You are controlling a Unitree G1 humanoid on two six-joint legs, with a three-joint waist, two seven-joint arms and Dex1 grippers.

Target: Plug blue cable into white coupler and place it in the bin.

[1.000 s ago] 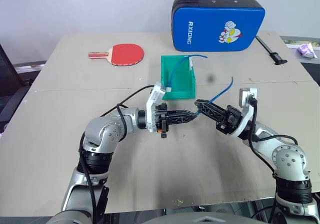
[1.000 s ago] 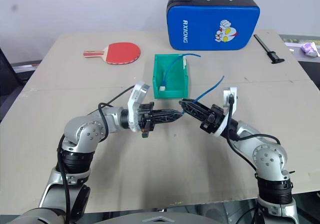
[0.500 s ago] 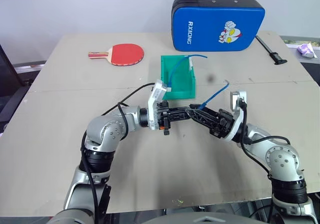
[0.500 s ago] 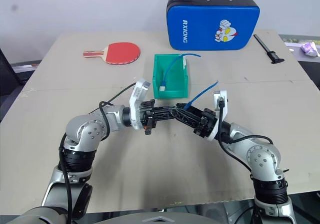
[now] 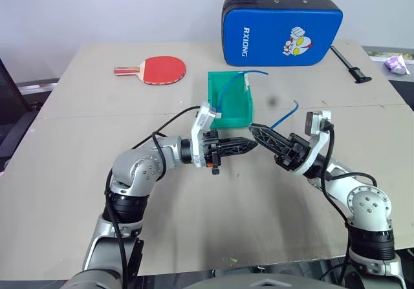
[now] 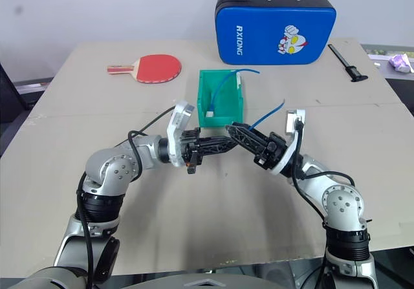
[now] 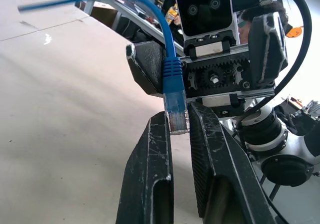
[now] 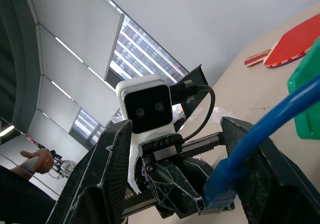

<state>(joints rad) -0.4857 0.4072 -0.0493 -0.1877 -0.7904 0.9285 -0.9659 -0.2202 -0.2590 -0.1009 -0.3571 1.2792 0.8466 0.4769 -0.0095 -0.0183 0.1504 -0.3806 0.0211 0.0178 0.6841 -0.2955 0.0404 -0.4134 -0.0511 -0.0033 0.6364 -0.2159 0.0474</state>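
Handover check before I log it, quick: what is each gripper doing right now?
Left gripper: shut on the clear-blue plug of the thin bright-blue cable.
Right gripper: open, fingers either side of the cable.

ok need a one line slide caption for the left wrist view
Left gripper pinches the clear plug of the blue cable, with the open right gripper facing it close behind.

Silver arms, black end effectors
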